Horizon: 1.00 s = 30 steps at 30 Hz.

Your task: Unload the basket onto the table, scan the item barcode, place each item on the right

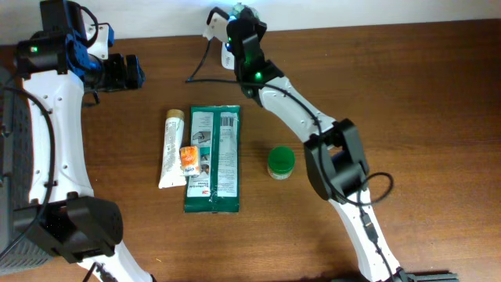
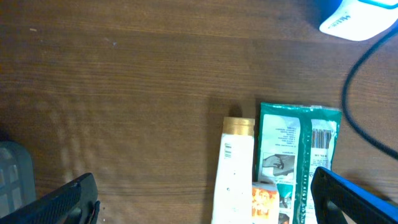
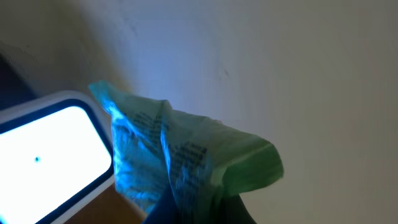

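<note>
My right gripper [image 1: 239,19] is at the table's far edge, shut on a small light-green packet [image 3: 193,158] with printed text. It holds the packet right beside the lit window of the white barcode scanner [image 3: 43,152], whose blue light falls on the packet. In the overhead view the scanner [image 1: 215,25] shows just left of that gripper. The right gripper [image 3: 199,214] shows only as dark fingers at the packet's base. My left gripper [image 1: 129,72] hovers open at the far left, above bare table, holding nothing.
A white tube [image 1: 171,149], a small orange sachet [image 1: 189,160] and a large green pouch [image 1: 213,160] lie side by side mid-table. A green-lidded jar [image 1: 281,162] stands to their right. The right arm's black cable [image 1: 205,66] hangs over the table.
</note>
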Tool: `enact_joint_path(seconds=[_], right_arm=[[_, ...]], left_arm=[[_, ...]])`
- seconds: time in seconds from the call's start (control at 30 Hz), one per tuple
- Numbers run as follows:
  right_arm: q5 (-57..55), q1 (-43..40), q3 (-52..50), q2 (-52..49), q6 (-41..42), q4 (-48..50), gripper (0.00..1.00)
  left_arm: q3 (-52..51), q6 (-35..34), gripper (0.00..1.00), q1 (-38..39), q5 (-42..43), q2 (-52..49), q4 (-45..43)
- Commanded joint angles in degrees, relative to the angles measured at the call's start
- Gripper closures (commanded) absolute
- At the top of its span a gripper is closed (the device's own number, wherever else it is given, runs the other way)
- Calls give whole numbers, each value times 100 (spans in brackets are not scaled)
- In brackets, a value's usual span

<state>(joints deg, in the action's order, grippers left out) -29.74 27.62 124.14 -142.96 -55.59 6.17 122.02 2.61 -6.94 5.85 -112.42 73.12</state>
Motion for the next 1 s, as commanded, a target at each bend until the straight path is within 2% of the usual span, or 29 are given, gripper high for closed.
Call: enact_joint_path(seconds=[0.0,0.17,0.23,0.33,0.43,0.53,0.7,0.77,0.93,0.97], right_arm=[[55,-26,81,1596,2312,-1060,96],[1141,-219,81,3206,4684,-4011,96],[1978,-728,81,3821,6334,-5512,96],[3449,-1790,79,3939,6992,-6957,96],[3901,-2789,-146,3580,7005,-7976,96],[3901,-3624,-1086,3099,7003,-7945,96],[4177,-4669,-2621,2728,7007,-7062,96],[4188,-5095,-3117,2728,7329,-6736,96],[4562,-5429,-4124,2728,7361,-5991,96],[4562,-5425,-4153,2728,7340,-6017,92]], left_arm=[[7,70,1,-37,39,-39,-13],[7,72,1,-37,39,-39,-15],[7,70,1,-37,39,-39,-13],[7,72,1,-37,39,-39,-15],[7,70,1,-37,39,-39,-13],[7,70,1,-37,39,-39,-13],[7,70,1,-37,39,-39,-13],[7,70,1,-37,39,-39,-15],[7,70,1,-37,39,-39,-13],[7,70,1,-37,39,-39,-13]])
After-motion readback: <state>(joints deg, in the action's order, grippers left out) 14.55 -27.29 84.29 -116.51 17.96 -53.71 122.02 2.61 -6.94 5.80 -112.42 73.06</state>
